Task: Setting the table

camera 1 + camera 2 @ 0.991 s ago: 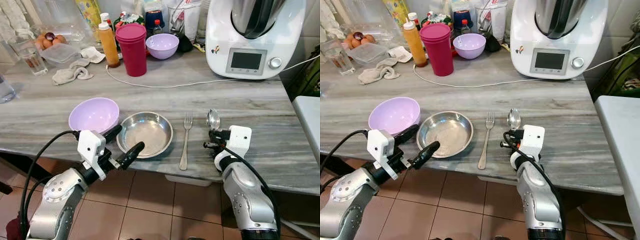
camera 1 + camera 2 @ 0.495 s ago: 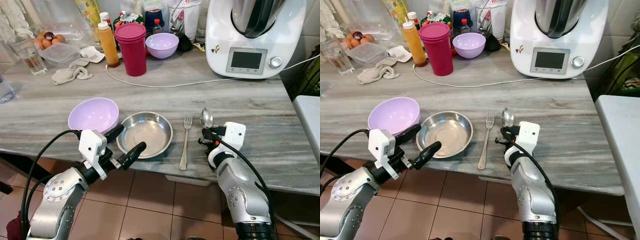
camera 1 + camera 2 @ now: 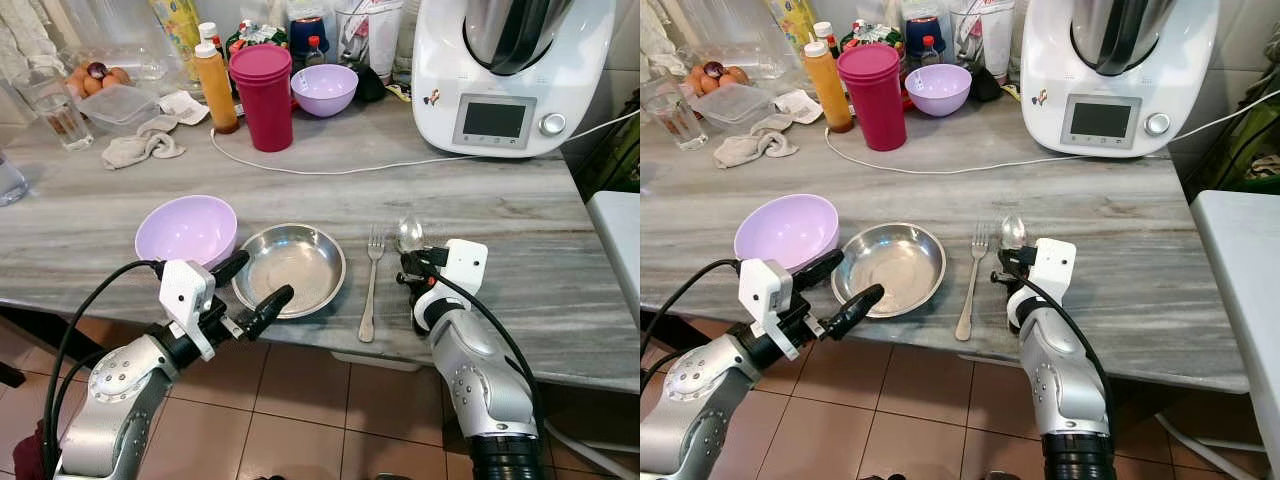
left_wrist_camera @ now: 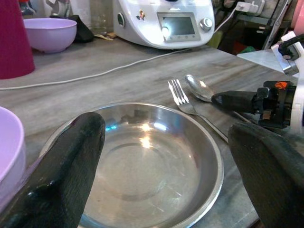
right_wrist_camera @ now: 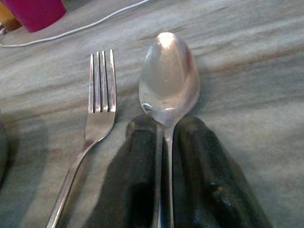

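Grey marble-look counter (image 3: 520, 215) (cluttered at back) above terracotta floor tiles (image 3: 300, 400).

**Spoon carried in beside the fork**

Over the last second my right claw (image 5: 164, 142) has slid to my left along the tabletop (image 3: 520, 215), taking the spoon (image 3: 409, 233) pinched between its fingers with it. The spoon began only slightly farther from the fork (image 3: 370, 280), out to its right; its bowl now lies just beside the fork's tines, the two roughly side by side. My right arm has swung inward with the move.
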Robot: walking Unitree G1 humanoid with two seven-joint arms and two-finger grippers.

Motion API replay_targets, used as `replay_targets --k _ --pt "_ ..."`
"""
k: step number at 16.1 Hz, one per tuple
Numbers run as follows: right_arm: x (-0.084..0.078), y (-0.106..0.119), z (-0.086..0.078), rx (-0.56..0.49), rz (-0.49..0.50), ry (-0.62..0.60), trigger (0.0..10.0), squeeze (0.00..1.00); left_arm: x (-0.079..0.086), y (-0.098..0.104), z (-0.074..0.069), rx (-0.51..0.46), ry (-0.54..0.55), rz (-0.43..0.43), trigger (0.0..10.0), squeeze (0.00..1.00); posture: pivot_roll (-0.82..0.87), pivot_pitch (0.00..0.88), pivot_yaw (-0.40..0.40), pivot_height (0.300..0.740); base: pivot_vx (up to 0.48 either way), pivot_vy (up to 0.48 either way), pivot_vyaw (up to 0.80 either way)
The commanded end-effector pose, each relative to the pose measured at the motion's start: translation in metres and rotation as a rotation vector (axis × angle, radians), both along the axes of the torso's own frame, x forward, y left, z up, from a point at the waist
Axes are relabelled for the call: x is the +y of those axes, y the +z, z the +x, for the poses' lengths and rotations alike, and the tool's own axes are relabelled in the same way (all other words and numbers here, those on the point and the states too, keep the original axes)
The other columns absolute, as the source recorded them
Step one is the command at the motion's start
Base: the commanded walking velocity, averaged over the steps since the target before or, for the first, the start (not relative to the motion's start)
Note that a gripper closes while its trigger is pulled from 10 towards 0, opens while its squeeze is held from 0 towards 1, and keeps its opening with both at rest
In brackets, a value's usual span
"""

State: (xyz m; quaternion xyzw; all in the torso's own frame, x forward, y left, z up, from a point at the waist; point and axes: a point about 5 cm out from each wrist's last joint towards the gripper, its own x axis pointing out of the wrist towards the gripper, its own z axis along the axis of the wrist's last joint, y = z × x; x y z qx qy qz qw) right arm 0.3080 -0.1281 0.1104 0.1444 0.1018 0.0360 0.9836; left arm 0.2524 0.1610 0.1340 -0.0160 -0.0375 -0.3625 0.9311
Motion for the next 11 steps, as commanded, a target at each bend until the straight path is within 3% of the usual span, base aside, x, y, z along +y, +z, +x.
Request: replay_targets --k 1,6,11 --pt "0.002 -0.018 -0.005 0.091 0.011 -0.002 10.0 1.0 -0.001 0.001 -0.002 0.001 -0.012 0.013 10.0 0.0 -0.17 0.128 0.065 0.74 0.0 0.0 0.0" --pt "0.0 -0.016 -0.005 0.078 0.005 -0.005 10.0 1.0 -0.001 0.001 -0.001 -0.001 -0.015 0.013 10.0 0.0 -0.18 0.127 0.064 0.74 0.0 0.0 0.0" --pt "-0.007 0.021 -0.006 -0.151 -0.156 0.005 10.0 1.0 -0.002 0.002 0.001 -0.008 -0.013 0.006 10.0 0.0 -0.18 0.119 0.064 0.74 0.0 0.0 0.0"
